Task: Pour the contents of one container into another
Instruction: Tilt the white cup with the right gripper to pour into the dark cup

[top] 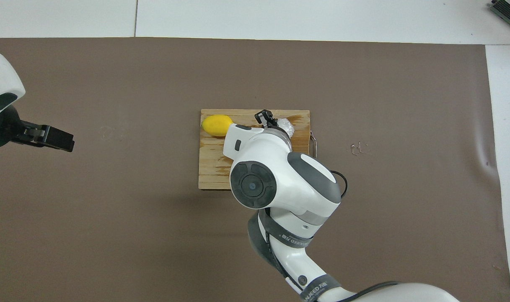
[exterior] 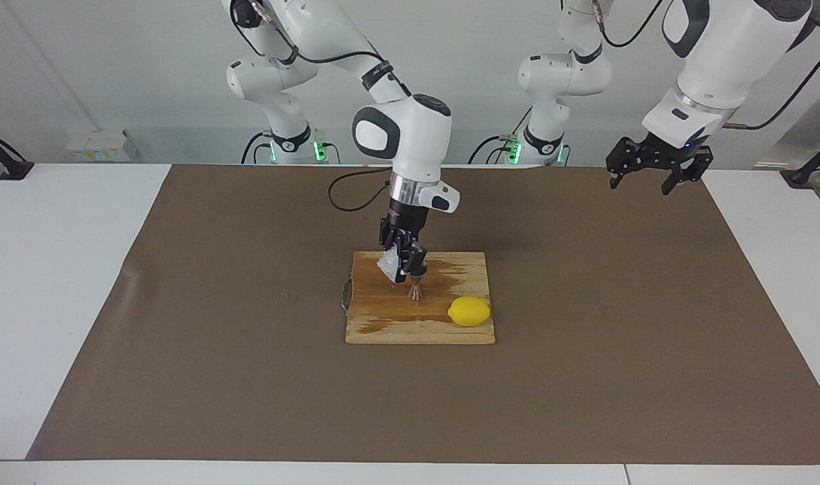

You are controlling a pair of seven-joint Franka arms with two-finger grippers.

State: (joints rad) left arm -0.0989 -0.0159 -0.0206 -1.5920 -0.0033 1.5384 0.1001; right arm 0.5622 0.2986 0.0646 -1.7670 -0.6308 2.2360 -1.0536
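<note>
I hold the small, white, translucent crinkled cup (exterior: 387,263) in my right gripper (exterior: 405,268), fingers closed on its wall, and I keep it tilted above the small, shiny steel hourglass-shaped jigger (exterior: 416,292). The tilt puts the cup's lip toward the jigger's upper cone so that the contents can fall straight into it; I judge this to be the pouring step itself. Whether anything is flowing cannot be made out.

The jigger stands upright on the rectangular wooden cutting board (exterior: 383,327), roughly at the board's middle, directly beneath my gripper. An upright stance keeps its narrow mouth level for receiving.

A yellow lemon (exterior: 469,311) rests on the same board, beside the jigger toward the left arm's end of the table and apart from it (it plays no part in this step). The board lies on a brown paper mat (exterior: 180,337) that covers the table.

My left gripper (exterior: 657,166) waits with its fingers spread and empty, raised over the mat near the left arm's end, well apart from the board, so that it stays out of the pouring path.

In the overhead view, my right arm covers the jigger; only the cup (top: 286,126) shows past the wrist.
</note>
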